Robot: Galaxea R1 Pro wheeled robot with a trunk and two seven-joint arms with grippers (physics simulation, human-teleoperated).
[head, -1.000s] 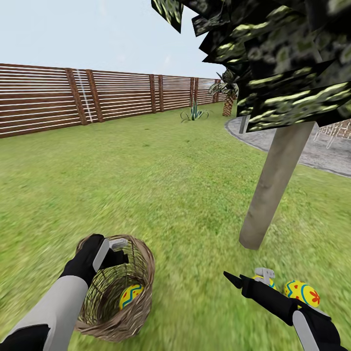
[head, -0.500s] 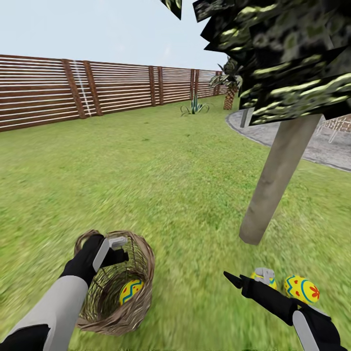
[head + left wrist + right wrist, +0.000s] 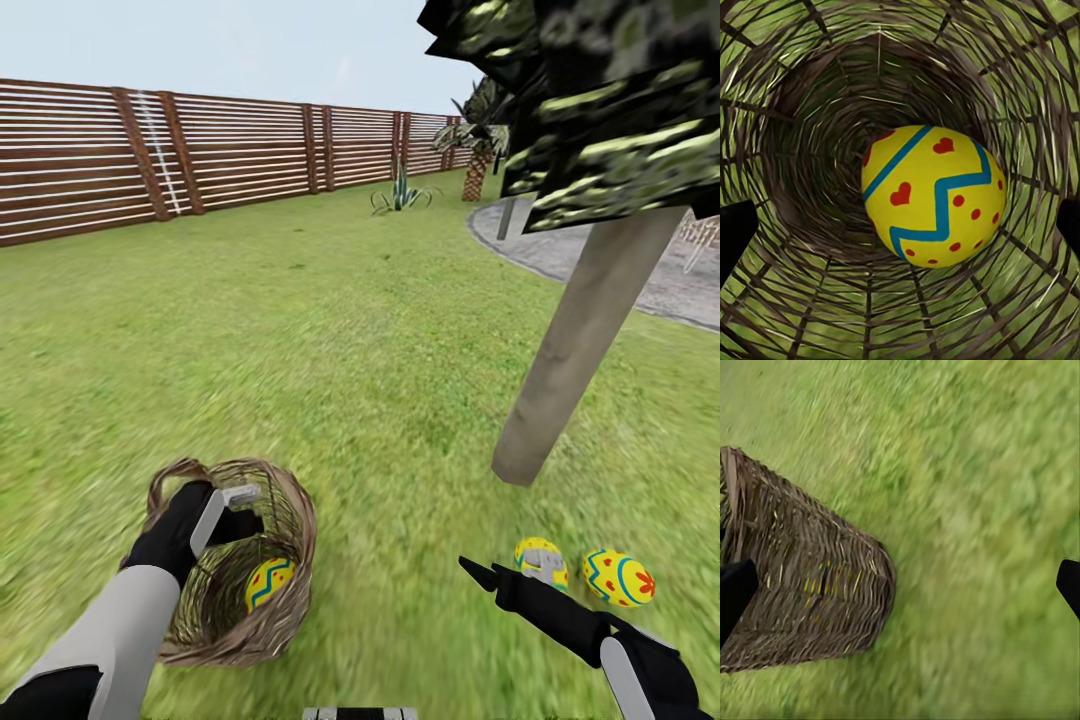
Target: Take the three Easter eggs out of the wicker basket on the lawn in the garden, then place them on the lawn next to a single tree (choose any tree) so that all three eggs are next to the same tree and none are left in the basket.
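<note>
Eggs [image 3: 618,577] lower right already lie by the tree [image 3: 575,350]. Left gripper [image 3: 240,510], jaws apart, reaches into the basket [image 3: 290,560] for the last egg [image 3: 934,196]. Right gripper [image 3: 480,573] hangs with jaws apart, empty.

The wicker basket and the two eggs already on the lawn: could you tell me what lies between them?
In the head view, only bare lawn separates the wicker basket from the two eggs, apart from the right gripper reaching in.
</note>
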